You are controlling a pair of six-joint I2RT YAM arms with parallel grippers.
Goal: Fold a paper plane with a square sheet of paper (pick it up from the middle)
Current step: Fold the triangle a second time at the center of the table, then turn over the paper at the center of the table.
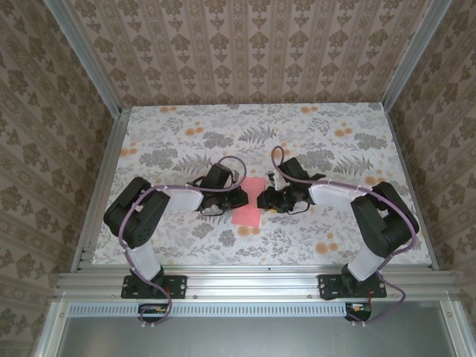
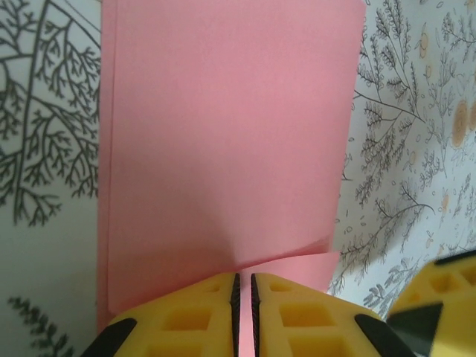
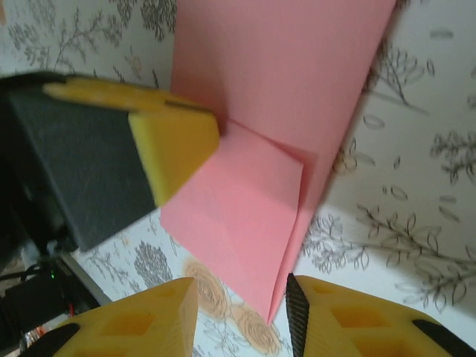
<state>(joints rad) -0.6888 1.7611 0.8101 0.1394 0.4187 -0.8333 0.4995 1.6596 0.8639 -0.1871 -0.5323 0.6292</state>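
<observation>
Fingers of the left gripper are drawn together to a thin slit. Pink shows all the way down that slit, so they are slightly apart over the square sheet of paper. Just ahead of their tips a flap of the sheet is turned over, its slanted edge running toward the sheet's right side. In the right wrist view the same nearly closed yellow pair comes in across the sheet's left edge, its tip resting where that flap begins.

The right gripper is part open. Its two yellow fingers stand either side of the sheet's pointed corner, and whether either one touches the paper cannot be told. In the left wrist view one of them shows just off the sheet's right edge.

From above, the two grippers meet at the sheet, the left one at its left edge and the right one at its right edge, with the pink paper between them. Apart from the flap, the sheet lies flat on the table, which is white and printed with grey ferns. An orange flower print sits just beside the sheet's corner, between the right gripper's fingers. Beyond the sheet's far edge the printed table runs on to brown patterned walls.
</observation>
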